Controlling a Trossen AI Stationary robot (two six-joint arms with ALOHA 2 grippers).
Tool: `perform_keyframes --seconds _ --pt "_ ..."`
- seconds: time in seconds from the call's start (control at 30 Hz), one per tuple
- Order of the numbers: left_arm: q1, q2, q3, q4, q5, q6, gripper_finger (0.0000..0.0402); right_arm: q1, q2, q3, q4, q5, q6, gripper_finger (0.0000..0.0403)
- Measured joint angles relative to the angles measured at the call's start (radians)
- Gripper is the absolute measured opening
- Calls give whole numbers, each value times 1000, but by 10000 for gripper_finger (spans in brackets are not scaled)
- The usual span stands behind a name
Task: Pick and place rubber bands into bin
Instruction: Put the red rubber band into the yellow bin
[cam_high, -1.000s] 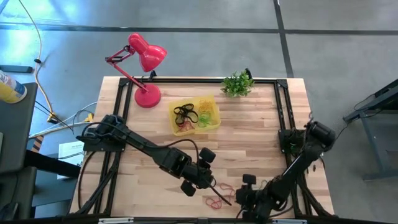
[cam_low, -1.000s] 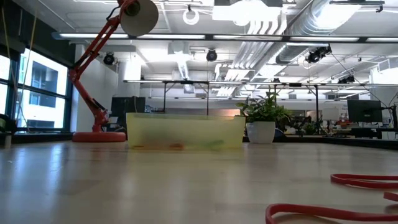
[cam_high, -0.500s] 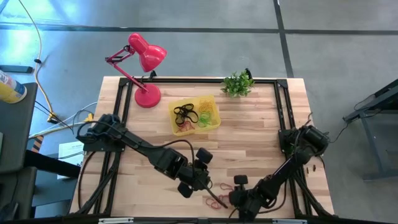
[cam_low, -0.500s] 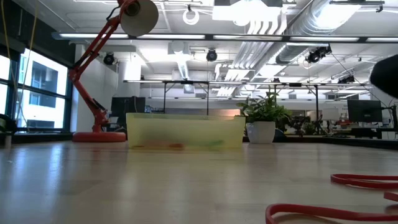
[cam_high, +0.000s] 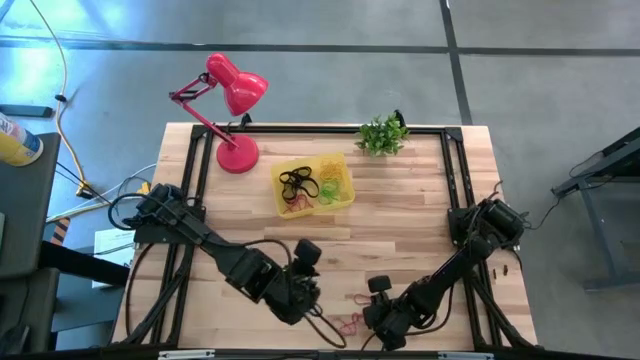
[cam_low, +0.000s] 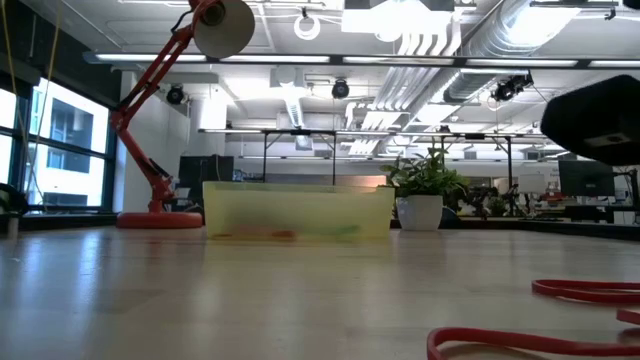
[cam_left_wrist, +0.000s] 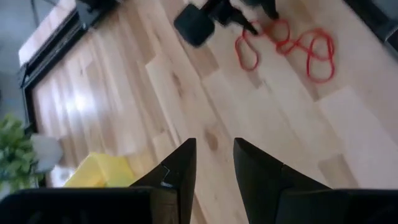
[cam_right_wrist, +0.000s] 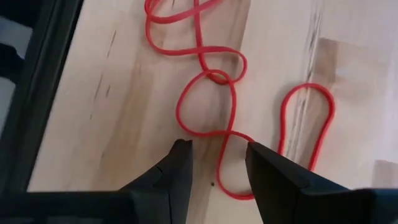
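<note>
The yellow bin (cam_high: 350, 196) stands on the table's far middle, with black, orange and green rubber bands (cam_high: 305, 185) inside; it also shows in the low view (cam_low: 300, 212). Several red rubber bands (cam_right_wrist: 208, 93) lie tangled on the wood near the front edge (cam_high: 350, 322). My right gripper (cam_right_wrist: 217, 149) is open close above them, a finger on either side of one red strand; I cannot tell whether it touches. My left gripper (cam_left_wrist: 213, 152) hangs higher, left of the red bands (cam_left_wrist: 286, 40), slightly open with only wood showing between its fingers.
A red desk lamp (cam_high: 230, 100) stands at the far left and a small potted plant (cam_high: 382, 135) at the far edge. Black frame rails (cam_right_wrist: 37, 74) run along the table's edges, one close beside the red bands. Bare wood lies between bin and bands.
My left gripper has risen and drawn toward the table's left edge, away from the red bands. My right gripper has moved left toward the red bands, sunk lower and rolled about its own line. The bands have stayed where they lay.
</note>
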Motion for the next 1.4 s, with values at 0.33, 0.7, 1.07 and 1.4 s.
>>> perform_keyframes --seconds 0.33,0.7,1.07,1.4 --pt "-64 -22 -1 -139 -117 -142 97 -57 0 6 -31 -51 -70 139" --pt "-99 -21 -1 -250 -183 -244 97 -88 0 7 -24 -73 -121 139" --pt "-97 -20 -1 -260 -198 -244 97 -78 0 50 -88 20 -163 139" --pt "-97 -20 -1 -259 -209 -246 97 -100 0 46 -117 -3 -189 139"
